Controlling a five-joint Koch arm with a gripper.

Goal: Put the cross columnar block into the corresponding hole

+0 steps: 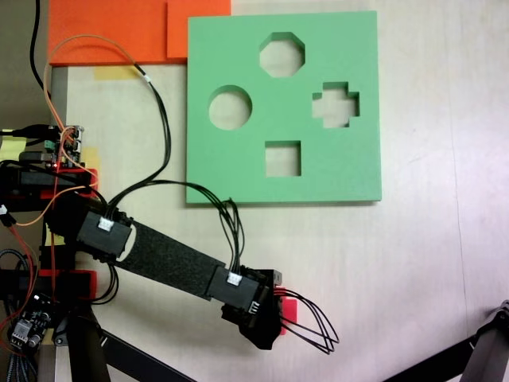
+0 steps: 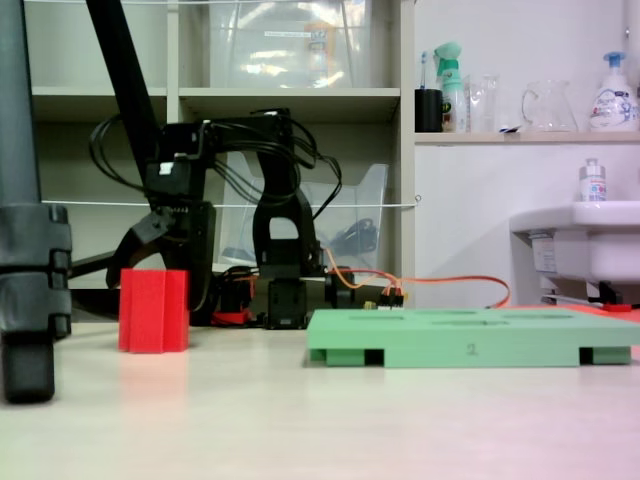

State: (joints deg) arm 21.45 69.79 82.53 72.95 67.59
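Observation:
The cross columnar block (image 2: 153, 310), bright red foam, stands upright on the table left of the green board (image 2: 470, 350). From above only a red sliver of the block (image 1: 291, 309) shows beside the wrist. My gripper (image 2: 160, 260) is down around the block with its jaws spread to either side; whether they touch it I cannot tell. Seen from above, the gripper (image 1: 277, 320) sits near the table's front, well below the board (image 1: 350, 167). The corresponding hole (image 1: 336, 104), plus-shaped, lies empty at the board's right side.
The board also has an octagonal cutout (image 1: 282, 54), a round one (image 1: 230, 107) and a square one (image 1: 283, 158). Orange foam sheets (image 1: 119, 32) lie at the top left. A black tripod leg (image 2: 30, 250) stands at the left, and another stand (image 1: 485, 350) at the bottom right.

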